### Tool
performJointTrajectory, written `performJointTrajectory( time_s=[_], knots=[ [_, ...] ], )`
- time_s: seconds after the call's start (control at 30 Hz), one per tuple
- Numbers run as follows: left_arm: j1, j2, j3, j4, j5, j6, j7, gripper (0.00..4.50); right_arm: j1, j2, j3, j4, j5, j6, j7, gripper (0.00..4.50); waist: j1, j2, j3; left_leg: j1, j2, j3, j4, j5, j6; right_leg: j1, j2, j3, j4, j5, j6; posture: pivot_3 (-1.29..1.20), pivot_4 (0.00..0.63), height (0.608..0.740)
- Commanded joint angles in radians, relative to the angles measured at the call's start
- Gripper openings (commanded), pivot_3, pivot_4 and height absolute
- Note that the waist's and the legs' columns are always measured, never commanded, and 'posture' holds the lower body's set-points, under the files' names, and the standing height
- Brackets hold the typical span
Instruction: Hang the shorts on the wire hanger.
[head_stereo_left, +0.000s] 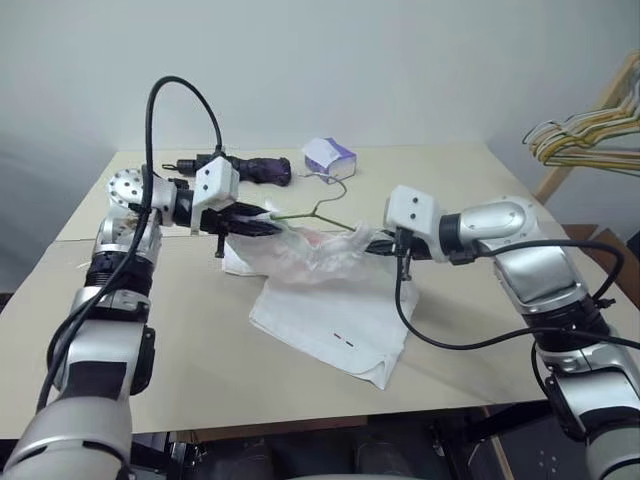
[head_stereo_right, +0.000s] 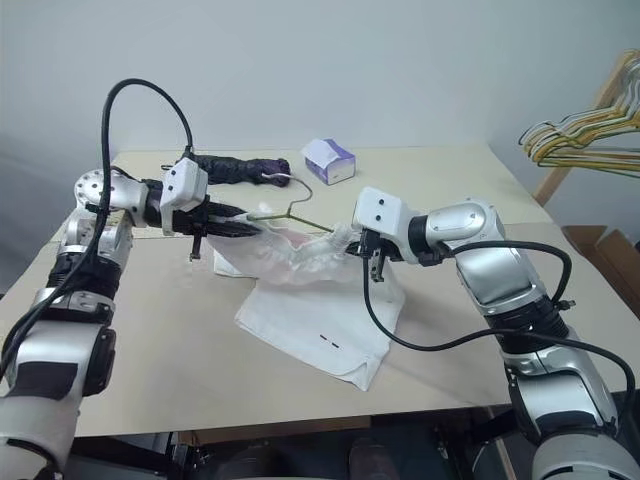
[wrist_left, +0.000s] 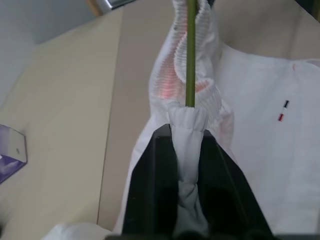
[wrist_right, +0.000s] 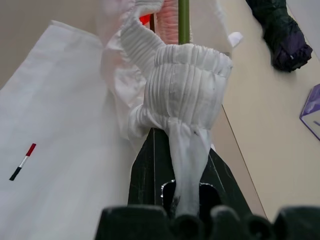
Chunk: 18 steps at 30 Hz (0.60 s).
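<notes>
White shorts (head_stereo_left: 330, 320) spread on the table (head_stereo_left: 180, 350), waistband lifted between both grippers, left gripper (head_stereo_left: 262, 224) clamping one end of the waistband, right gripper (head_stereo_left: 368, 243) pinching the other, wire hanger (head_stereo_left: 322, 209) threaded into the bunched waistband, hook rising behind it

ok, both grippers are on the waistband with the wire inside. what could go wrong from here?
1. The left gripper pinches only a thin fold of the shorts; it could slip free.
2. The right gripper clamps bunched elastic beside the wire hanger; pulling may drag the wire out.
3. Most cloth lies on the table, so lifting could tilt the hanger.
</notes>
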<state>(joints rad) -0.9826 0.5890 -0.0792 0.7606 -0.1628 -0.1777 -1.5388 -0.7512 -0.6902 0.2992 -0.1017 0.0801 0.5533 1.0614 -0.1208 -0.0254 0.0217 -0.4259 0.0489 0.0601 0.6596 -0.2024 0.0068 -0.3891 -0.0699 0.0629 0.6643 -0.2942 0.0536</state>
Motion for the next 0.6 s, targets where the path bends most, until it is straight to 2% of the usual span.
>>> performJointTrajectory(
  time_s=[0.03,0.3,0.43,0.6],
  knots=[
    [-0.041,0.003,0.022,0.006,-0.003,-0.042,0.028,1.94,-0.004,0.000,-0.031,-0.023,-0.006,0.000,-0.030,0.00,-0.001,0.000,0.000,0.000,0.000,0.000,0.000,0.000,0.000,0.000,0.000,0.000,0.000,0.000,0.000,-0.12,0.000,0.740],
    [-0.050,0.000,0.076,0.016,-0.025,-0.045,0.127,4.46,0.028,-0.007,-0.082,-0.037,0.009,0.089,-0.101,0.00,-0.004,0.000,0.000,0.000,0.000,0.000,0.000,0.000,0.000,0.000,0.000,0.000,0.000,0.000,0.000,-0.13,0.000,0.740],
    [-0.029,-0.014,0.126,-0.013,-0.051,-0.039,0.207,4.46,0.075,-0.006,-0.139,-0.060,0.014,0.193,-0.179,0.00,-0.002,0.000,0.000,0.000,0.000,0.000,0.000,0.000,0.000,0.000,0.000,0.000,0.000,0.000,0.000,-0.14,0.000,0.740],
    [0.049,-0.071,0.183,-0.141,-0.112,0.050,0.342,4.46,0.137,0.060,-0.299,-0.149,0.022,0.479,-0.379,0.00,-0.001,0.000,0.000,0.000,0.000,-0.002,0.000,0.000,0.000,0.000,-0.001,0.000,0.001,0.000,0.000,-0.15,0.000,0.740]
  ],
)
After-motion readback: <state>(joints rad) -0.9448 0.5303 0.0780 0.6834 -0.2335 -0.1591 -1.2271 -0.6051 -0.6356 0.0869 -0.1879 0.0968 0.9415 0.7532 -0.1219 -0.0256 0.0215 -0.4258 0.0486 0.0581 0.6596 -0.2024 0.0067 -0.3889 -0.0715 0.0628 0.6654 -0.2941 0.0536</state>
